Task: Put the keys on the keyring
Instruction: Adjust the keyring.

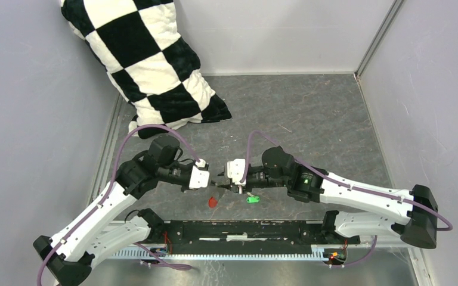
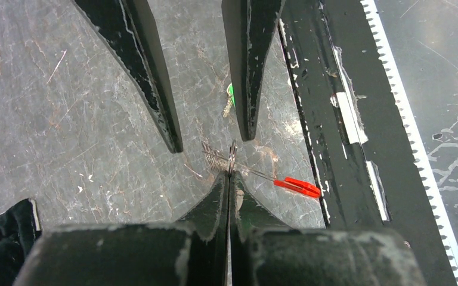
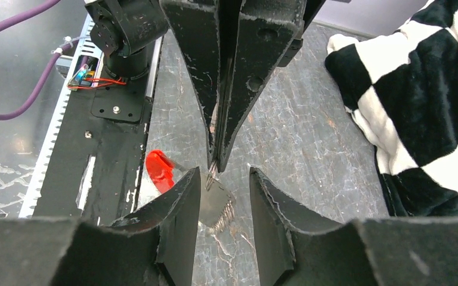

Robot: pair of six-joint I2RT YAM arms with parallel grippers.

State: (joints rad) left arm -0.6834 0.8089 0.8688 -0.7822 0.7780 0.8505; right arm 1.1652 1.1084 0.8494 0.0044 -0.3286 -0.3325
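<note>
My left gripper (image 2: pixel 229 176) was clenched, its two fingers pressed flat together on the thin silvery ring of the keyring (image 2: pixel 232 156), which stood edge-up just past their tips; from the ring a thin link ran to the red tag (image 2: pixel 298 186), which sat on the near side, toward the black base plate (image 2: pixel 316 89); whether the tag rested on the table or hung just above it I could not tell. My right gripper (image 3: pixel 223 174) faced the left one tip to tip, its fingers (image 3: pixel 179 214) spread apart and holding nothing; the left fingertips and the ring sat at the mouth of that gap, and a ridged silvery piece (image 3: pixel 216 208) showed there too, key or links I could not say. The green-headed key (image 1: pixel 252 199) lay on the grey table (image 1: pixel 310 113) just on the near side of my right gripper, apart from the ring; a black-and-white checked cushion (image 1: pixel 149 65) leaned in the far left corner.
</note>
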